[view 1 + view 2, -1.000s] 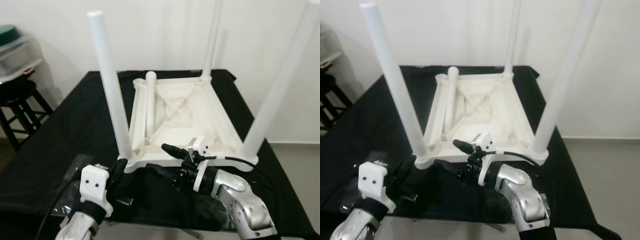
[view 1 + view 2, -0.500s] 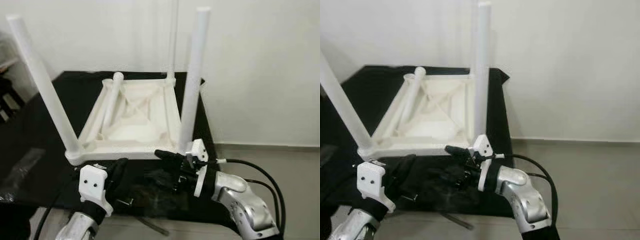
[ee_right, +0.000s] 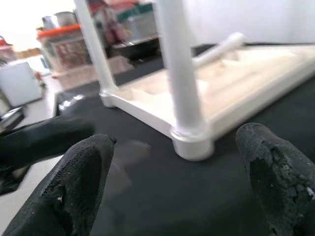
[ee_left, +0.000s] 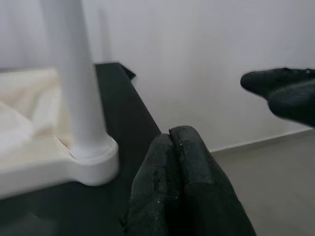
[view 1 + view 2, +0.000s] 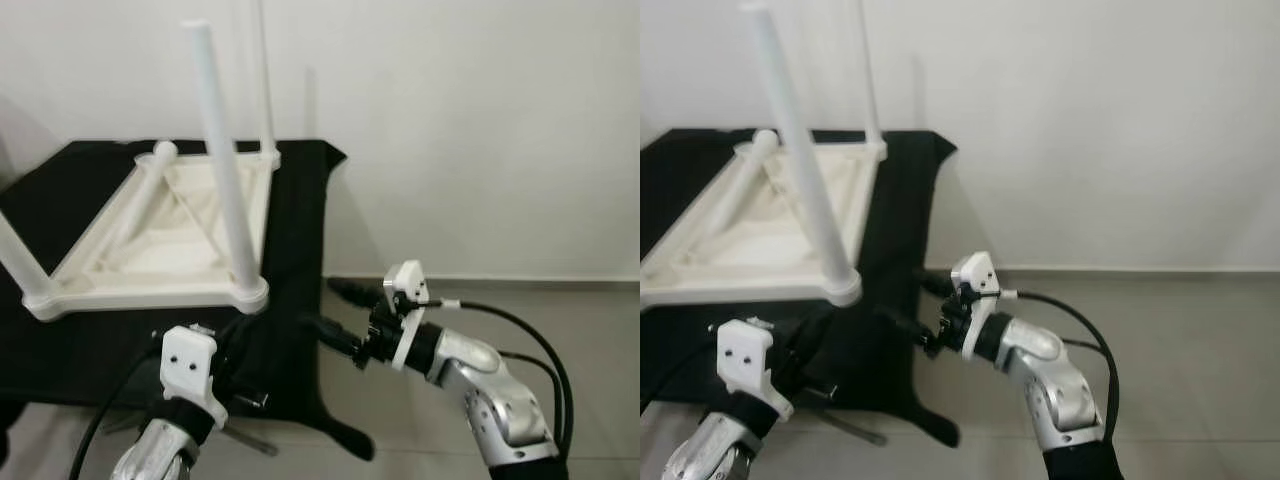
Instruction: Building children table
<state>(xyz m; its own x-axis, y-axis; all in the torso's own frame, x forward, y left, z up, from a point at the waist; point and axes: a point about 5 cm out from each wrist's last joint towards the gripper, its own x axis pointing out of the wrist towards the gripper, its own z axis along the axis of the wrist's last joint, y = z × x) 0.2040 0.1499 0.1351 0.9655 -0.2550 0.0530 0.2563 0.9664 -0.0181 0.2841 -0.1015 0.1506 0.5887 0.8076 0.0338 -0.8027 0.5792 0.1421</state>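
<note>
Upturned children table (image 5: 150, 235) on black worktop (image 5: 300, 200), legs upright. Left tool (image 4: 179, 162) pressed together, nearer its corner leg (image 5: 228, 190). Right tool (image 3: 177, 167) spread apart, empty, facing that leg.

Silver arms, black-fingered pincers, cables

Bright, even light; soft wrist-view blur

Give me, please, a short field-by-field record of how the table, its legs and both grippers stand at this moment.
table: white children's table upside down on a black cloth
upright legs: three, the nearest corner leg among them
fourth leg: a loose leg leaning across the underside
left gripper: fingers shut, empty, low near the nearest corner
right gripper: fingers open, empty, beside the cloth's edge over the floor
</note>
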